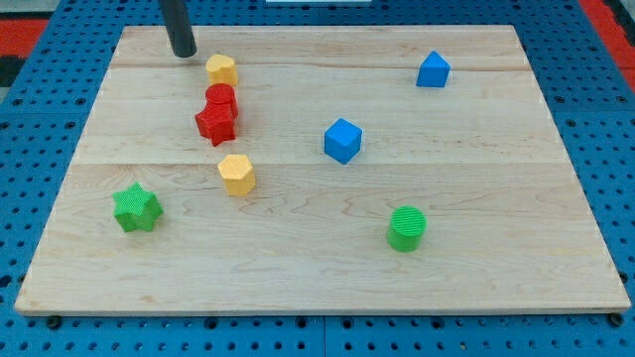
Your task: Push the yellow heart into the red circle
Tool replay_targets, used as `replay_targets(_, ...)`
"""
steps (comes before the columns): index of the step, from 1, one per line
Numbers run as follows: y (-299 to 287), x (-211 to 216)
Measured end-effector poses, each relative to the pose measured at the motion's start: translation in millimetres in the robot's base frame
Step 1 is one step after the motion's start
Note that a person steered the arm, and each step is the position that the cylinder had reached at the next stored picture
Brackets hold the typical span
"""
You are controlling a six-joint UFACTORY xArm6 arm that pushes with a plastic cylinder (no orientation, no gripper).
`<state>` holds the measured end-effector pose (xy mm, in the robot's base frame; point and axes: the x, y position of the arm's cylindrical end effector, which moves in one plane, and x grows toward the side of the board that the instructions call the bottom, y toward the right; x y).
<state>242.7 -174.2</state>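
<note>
The yellow heart lies near the view's top left of the wooden board. The red circle sits just below it, touching or nearly touching. A red star lies against the red circle's lower side. My tip rests on the board to the left of the yellow heart and slightly above it, a small gap apart. The dark rod rises from it out of the view's top.
A yellow hexagon lies below the red star. A green star is at the lower left. A blue cube is at the middle. A blue block is at the upper right. A green cylinder is at the lower right.
</note>
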Motion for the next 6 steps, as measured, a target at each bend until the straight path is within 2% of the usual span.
replay_targets(1,29,12)
replay_targets(3,41,48)
replay_targets(4,35,22)
replay_targets(5,-15,-1)
replay_targets(6,-94,1)
